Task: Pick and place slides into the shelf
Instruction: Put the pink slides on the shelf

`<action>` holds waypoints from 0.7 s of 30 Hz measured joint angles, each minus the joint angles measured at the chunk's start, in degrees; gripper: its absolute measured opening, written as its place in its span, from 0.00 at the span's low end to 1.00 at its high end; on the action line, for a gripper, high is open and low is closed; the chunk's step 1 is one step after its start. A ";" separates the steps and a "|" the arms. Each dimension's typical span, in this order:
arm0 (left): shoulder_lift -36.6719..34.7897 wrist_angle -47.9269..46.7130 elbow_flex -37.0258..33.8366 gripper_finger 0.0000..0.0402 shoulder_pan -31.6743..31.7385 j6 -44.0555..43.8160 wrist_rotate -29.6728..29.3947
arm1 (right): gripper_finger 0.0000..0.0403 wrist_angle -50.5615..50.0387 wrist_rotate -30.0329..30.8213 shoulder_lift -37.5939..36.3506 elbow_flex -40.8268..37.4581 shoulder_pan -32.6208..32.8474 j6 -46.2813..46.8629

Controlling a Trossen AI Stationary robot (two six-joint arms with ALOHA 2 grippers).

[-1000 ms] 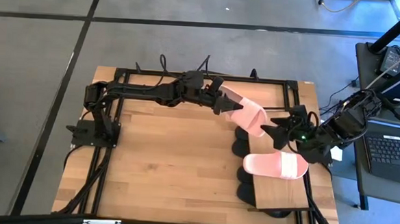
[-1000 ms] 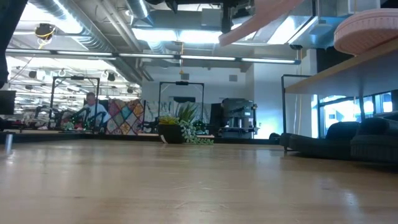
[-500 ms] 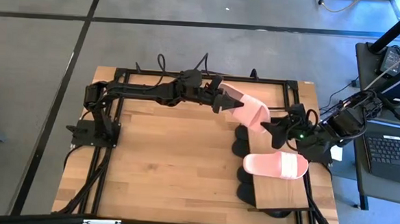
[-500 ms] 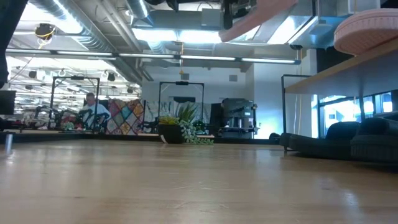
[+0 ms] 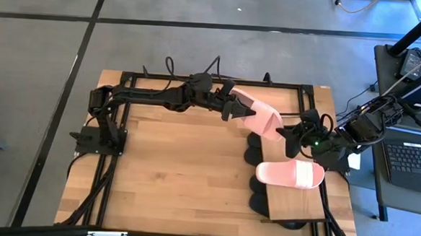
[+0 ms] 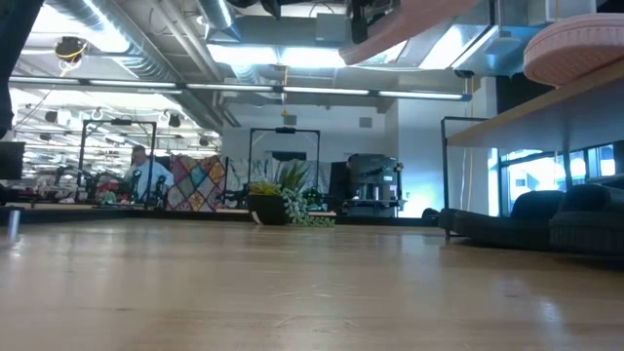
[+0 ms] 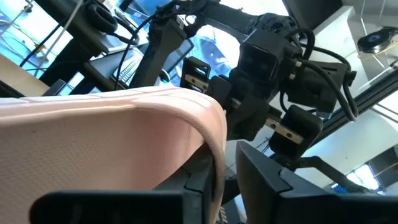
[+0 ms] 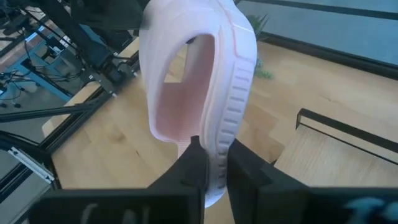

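A light pink slide hangs in the air between both grippers, above the table's far right part and clear of the wood. My left gripper stands level at the slide's left end, its fingers a little open on either side of that end. My right gripper is shut on the slide's other end. A second pink slide lies flat on its sole on the shelf's wooden top board. Black slides lie under that board. My left gripper has the slide's end between its fingers, with a thin gap beside one finger. Whether the other finger still touches the slide, I cannot tell. My right gripper pinches the sole's ribbed rim at the slide's right end between its two fingers. It comes from the table's right side, slanting down. The slide stands on edge, lifted clear.
The shelf stands along the table's right side with a black slide poking out below it. The dark arm frame runs along the far edge. Bare wood lies in the middle and near left.
My right gripper has shut on the pink slide's right end, its fingers drawing together from wide apart. The slide has turned a little about its length and shows flatter from above. Both hands have stayed in place.
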 joint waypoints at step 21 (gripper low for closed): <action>-0.13 -7.01 0.04 0.58 0.59 -0.79 21.57 | 0.10 0.26 -5.43 -2.14 0.00 0.07 -0.86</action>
